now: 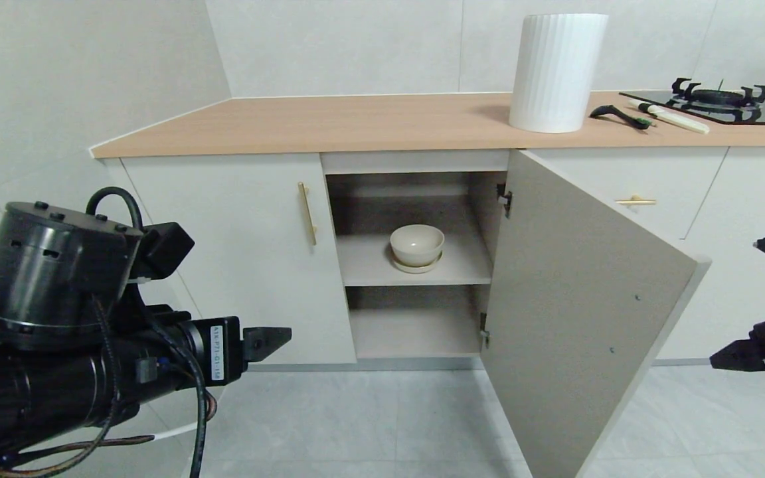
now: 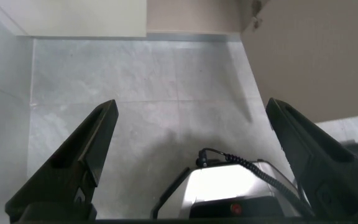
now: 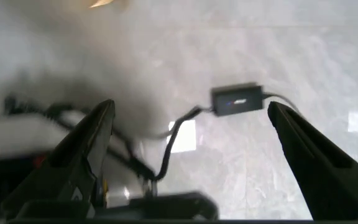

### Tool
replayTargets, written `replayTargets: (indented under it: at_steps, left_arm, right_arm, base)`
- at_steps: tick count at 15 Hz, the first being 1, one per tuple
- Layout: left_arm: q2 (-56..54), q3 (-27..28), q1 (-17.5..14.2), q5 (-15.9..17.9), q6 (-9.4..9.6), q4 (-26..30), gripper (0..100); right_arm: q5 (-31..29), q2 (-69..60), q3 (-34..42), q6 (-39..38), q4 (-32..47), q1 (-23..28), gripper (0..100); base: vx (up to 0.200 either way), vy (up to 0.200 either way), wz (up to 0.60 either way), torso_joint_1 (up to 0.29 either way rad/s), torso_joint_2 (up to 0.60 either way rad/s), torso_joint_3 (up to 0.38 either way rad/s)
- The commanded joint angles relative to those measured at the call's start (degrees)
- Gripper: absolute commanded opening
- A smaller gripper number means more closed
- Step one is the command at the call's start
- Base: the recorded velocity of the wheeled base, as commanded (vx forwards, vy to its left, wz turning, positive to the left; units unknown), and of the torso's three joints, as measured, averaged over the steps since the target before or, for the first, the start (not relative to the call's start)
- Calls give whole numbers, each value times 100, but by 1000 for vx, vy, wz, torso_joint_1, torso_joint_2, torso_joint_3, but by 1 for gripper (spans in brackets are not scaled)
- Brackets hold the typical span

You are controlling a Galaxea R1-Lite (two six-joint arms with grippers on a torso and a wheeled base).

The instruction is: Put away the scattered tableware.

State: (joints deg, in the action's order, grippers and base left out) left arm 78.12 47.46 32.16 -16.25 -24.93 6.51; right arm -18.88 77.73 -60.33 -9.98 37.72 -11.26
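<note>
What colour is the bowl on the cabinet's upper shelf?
The bowl is plain cream, with no pattern; it shows best in the head view.

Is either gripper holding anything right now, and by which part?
Nothing is held. The left gripper and the right gripper are both open above the grey tiled floor. The cream ceramic bowl sits untouched on the open cabinet's upper shelf.

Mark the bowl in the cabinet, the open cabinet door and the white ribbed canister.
bowl [image 1: 417,244], head view, outer wall
open cabinet door [image 1: 582,299], head view, inner face
white ribbed canister [image 1: 555,73], head view, side wall
</note>
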Motion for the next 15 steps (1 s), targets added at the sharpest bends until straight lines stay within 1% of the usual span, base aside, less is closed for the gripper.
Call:
replayTargets:
  at_steps: [1, 5, 10, 15]
  left_arm:
    - [2, 0, 1, -1, -12, -1, 100]
    - [-16, 0, 1, -1, -12, -1, 100]
    - [-25, 0, 1, -1, -3, -1, 100]
    - [-25, 0, 1, -1, -3, -1, 100]
  right_arm:
    - [7, 85, -49, 58, -274, 458, 100]
    - [78, 498, -40, -83, -1117, 643, 100]
    - [113, 1069, -49, -601, -1698, 590, 100]
    - [157, 1245, -5, -997, -1803, 37, 100]
  base:
    - [0, 0, 0, 0, 0, 0]
    - [0, 0, 0, 0, 0, 0]
    - [0, 0, 0, 0, 0, 0]
    - [0, 0, 0, 0, 0, 0]
